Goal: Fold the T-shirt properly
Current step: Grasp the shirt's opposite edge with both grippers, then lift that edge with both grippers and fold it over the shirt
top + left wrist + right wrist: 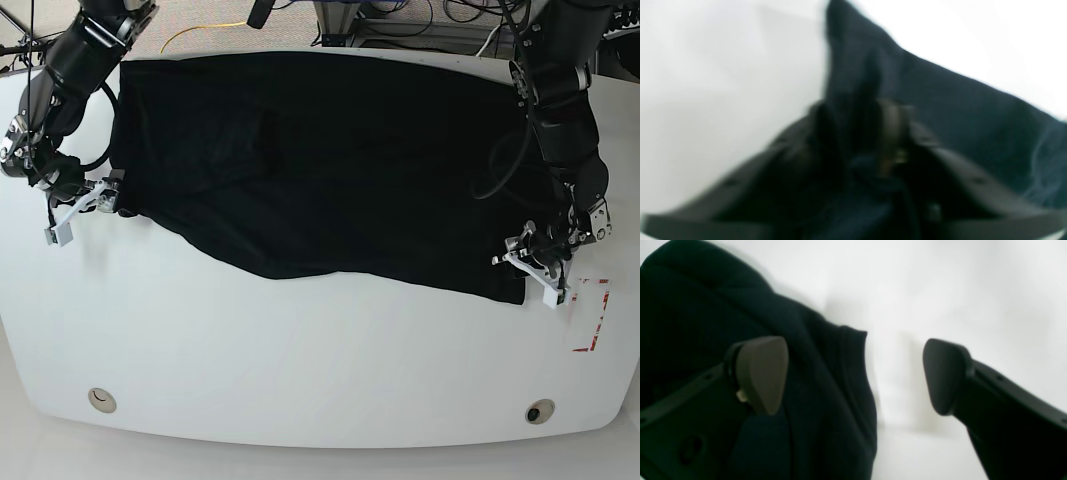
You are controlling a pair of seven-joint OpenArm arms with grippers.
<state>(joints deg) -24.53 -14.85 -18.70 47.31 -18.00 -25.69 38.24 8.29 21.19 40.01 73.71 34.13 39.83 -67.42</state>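
Nearest the lens in the left wrist view, we see the left hand (pixel 857 133), blurred, its fingers drawn narrow with dark cloth bunched between them; it is pinching the shirt (pixel 940 110). From there the fabric runs up toward 12 o'clock and out toward 3 o'clock over the white counter (pixel 706 83).

In the right wrist view, the right hand (pixel 857 376) stands wide. One finger (pixel 763 373) sits over the shirt (pixel 706 306) at 9 o'clock; the other is over bare counter (pixel 973 290) at 3 o'clock. The shirt's edge falls between the two; nothing is gripped.

In the base view, the shirt (pixel 330 160) lies spread across the far half of the counter (pixel 300 360), long side running 9 to 3 o'clock, near edge slanting down toward 4 o'clock. The left hand (pixel 535 262) is at the shirt's corner at 4 o'clock. The right hand (pixel 85 205) is at the shirt's edge at 9 o'clock. We note a red mark (pixel 592 315) on the counter just beside the left hand, toward 5 o'clock.
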